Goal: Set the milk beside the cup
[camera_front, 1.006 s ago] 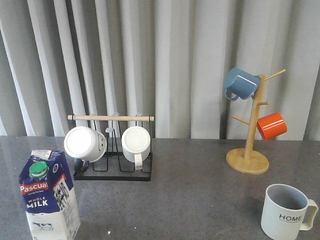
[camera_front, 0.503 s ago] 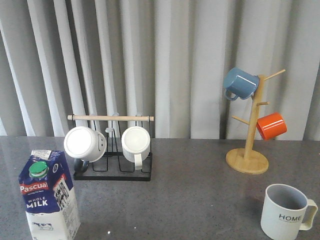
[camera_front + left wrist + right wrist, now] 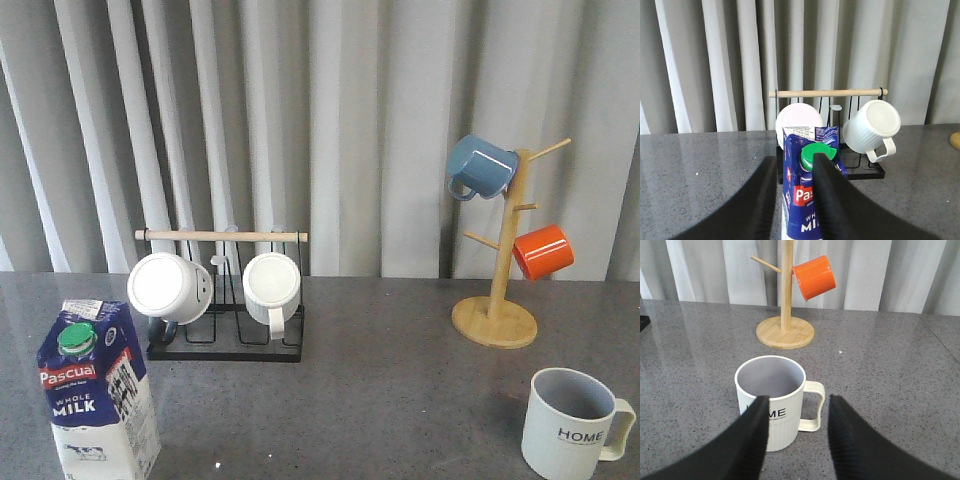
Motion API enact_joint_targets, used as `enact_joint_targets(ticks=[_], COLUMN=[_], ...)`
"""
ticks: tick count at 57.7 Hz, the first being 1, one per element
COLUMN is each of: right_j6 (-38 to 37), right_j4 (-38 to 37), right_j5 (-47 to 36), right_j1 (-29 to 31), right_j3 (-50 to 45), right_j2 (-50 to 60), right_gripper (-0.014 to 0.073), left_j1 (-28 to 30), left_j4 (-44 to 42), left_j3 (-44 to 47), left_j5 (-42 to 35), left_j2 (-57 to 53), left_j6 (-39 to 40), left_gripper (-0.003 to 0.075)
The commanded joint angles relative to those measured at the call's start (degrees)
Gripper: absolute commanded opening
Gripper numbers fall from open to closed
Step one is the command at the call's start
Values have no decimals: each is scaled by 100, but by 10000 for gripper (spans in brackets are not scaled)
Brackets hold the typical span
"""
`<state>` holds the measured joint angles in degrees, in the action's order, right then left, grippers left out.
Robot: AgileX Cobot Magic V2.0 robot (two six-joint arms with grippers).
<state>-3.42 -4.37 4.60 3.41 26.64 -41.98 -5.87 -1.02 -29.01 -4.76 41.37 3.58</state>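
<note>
- Nothing has moved since the earlier frame.
- The milk (image 3: 807,200) stands upright between the left gripper's (image 3: 792,200) spread jaws; left arm nearer.
- The right gripper's (image 3: 795,440) jaws, spread, frame the cup (image 3: 772,400).

Soft, even, fairly bright light is seen in all views. Pale glare is spread over the grey table (image 3: 400,380), and only faint shadows are cast. The near gripper fingers (image 3: 747,445) are rendered dark and blurred in both wrist views.
</note>
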Motion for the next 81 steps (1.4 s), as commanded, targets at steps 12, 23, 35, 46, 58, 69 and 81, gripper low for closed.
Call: enact_joint_targets(ticks=[12, 23, 35, 46, 58, 69, 81], right_j6=[53, 53, -4, 12, -103, -144, -131], right_j4=[-136, -441, -507, -492, -961, -1222, -1234], right_j5=[-415, -554, -544, -860, -1596, -3432, -5281], right_j1=[23, 23, 23, 119, 627, 1010, 1368], right_j3=[199, 199, 199, 180, 180, -445, -1191], right_j2=[-5, -5, -22, -447, -1448, -1851, -2518], right_gripper=[478, 477, 477, 477, 477, 477, 477], left_j1=[-57, -57, -57, -57, -57, -57, -57], left_j4=[41, 41, 41, 41, 41, 41, 41], left_j3=[-203, -203, -203, -203, -203, -203, -203], left_j5=[-533, -505, -477, -476, -476, -476, -476], left_j2=[9, 3, 3, 3, 3, 3, 3], left_j6=[65, 65, 65, 65, 65, 65, 65], left_gripper=[634, 638, 582, 537, 522, 522, 522])
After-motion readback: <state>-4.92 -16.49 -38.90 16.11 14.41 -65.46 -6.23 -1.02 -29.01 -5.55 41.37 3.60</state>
